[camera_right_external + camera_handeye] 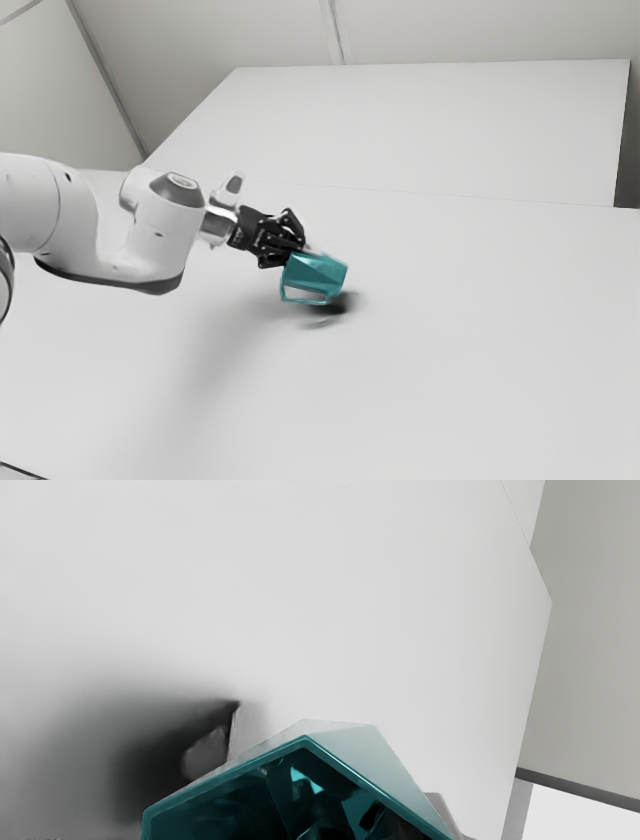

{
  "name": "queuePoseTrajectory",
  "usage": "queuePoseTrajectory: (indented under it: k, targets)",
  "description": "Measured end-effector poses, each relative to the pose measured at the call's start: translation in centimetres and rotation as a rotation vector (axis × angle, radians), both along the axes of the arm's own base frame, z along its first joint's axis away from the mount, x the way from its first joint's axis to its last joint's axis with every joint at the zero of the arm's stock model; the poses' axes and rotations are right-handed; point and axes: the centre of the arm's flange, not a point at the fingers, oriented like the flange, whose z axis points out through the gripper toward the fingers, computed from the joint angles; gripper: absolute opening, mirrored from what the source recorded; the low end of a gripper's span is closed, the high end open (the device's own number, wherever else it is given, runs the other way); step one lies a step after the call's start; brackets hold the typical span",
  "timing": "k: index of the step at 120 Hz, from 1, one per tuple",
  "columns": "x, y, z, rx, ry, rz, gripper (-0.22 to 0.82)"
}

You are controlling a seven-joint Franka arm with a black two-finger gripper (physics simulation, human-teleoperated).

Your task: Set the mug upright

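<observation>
Teal mug (318, 272) is tilted at the gripper (294, 248), maybe because this supports it; whether gripper is wide or closed, I cannot tell.

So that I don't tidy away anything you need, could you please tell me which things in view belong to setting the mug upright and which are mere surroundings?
Part of the job:
- teal mug, tilted
- end effector, right at the mug
- white arm carrying it

Surroundings:
- white table, though the mug will probably stand on it
- pale wall beyond
</observation>
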Motion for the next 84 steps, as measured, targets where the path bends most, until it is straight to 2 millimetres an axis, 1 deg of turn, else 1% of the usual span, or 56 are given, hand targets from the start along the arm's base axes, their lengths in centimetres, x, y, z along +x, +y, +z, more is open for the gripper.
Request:
queuePoseTrajectory:
  k: [21,41,63,76,84]
  targets:
    - [0.7,1.5,1.9,0.258,-0.012,-0.180,-0.18]
    - [1.3,1.7,3.8,0.462,-0.008,-0.314,-0.18]
    - [1.4,1.7,4.0,0.624,0.037,-0.421,-0.18]
    - [2.1,1.3,4.6,0.710,0.038,-0.466,-0.18]
    - [2.4,1.0,4.5,0.757,0.045,-0.492,-0.18]
